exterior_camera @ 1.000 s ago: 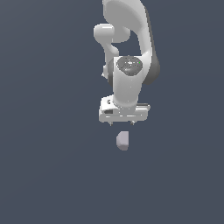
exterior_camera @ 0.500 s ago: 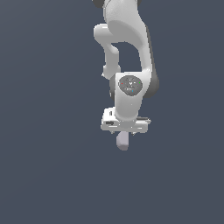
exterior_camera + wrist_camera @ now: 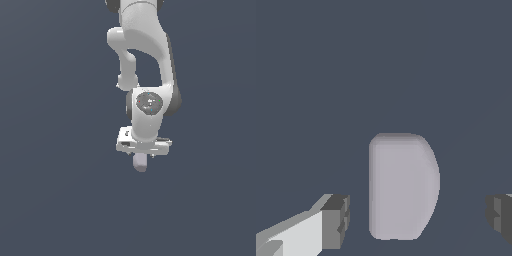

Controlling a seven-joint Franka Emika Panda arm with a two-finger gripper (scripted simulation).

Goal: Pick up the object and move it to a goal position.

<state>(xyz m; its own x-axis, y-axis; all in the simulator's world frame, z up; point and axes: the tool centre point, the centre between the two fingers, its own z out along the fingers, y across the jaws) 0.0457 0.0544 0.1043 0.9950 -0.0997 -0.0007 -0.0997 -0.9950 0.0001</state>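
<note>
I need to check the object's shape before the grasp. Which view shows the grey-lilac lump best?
The wrist view: the object shows whole there, with one flat side and one rounded, lying between the open gripper's fingers, a gap on each side. In the exterior view only its lower part peeks out beneath the gripper.

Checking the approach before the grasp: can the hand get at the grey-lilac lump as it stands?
Probably yes. In the wrist view the lump lies between the open hand's two fingertips, with clear gaps on both sides and nothing else nearby. The exterior view shows the hand directly over it.
</note>
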